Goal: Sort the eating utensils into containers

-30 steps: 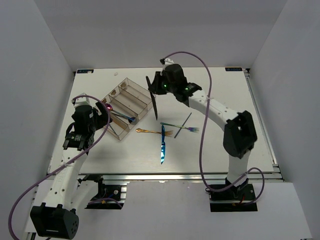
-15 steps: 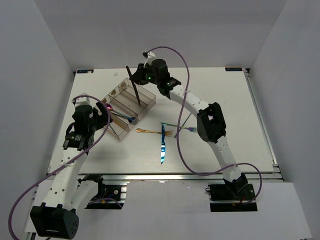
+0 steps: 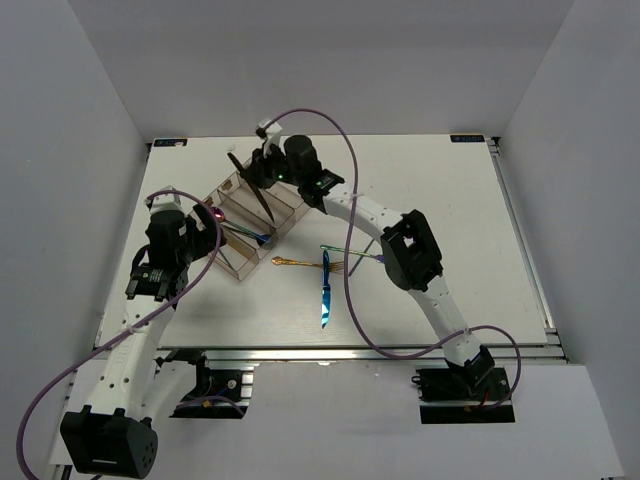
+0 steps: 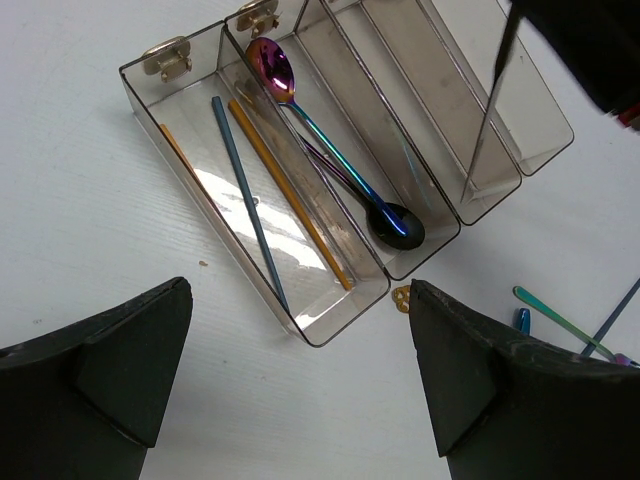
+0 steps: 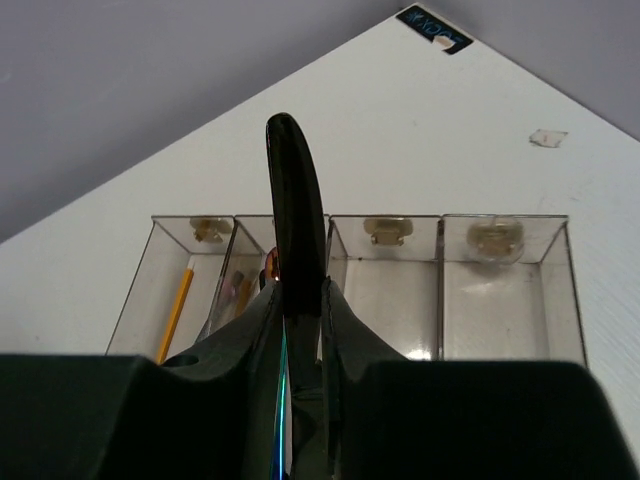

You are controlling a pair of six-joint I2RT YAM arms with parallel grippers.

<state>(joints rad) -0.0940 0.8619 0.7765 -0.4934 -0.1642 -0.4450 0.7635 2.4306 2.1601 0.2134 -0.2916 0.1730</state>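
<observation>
right arm spans the tray; bare tabletop lies further right

the right arm (image 3: 350,205) reaches across from the right, and the right gripper (image 3: 262,172), clamped on a black knife (image 3: 266,208), hangs it over the clear tray (image 3: 280,235), barring the way down there. the left gripper (image 3: 203,236), jaws spread wide, sits near the tray's left side. a copper fork (image 3: 298,263), blue knife (image 3: 324,295) and rainbow fork (image 3: 345,251) lie just right of the tray; beyond them the table (image 3: 470,200) is bare.
</observation>
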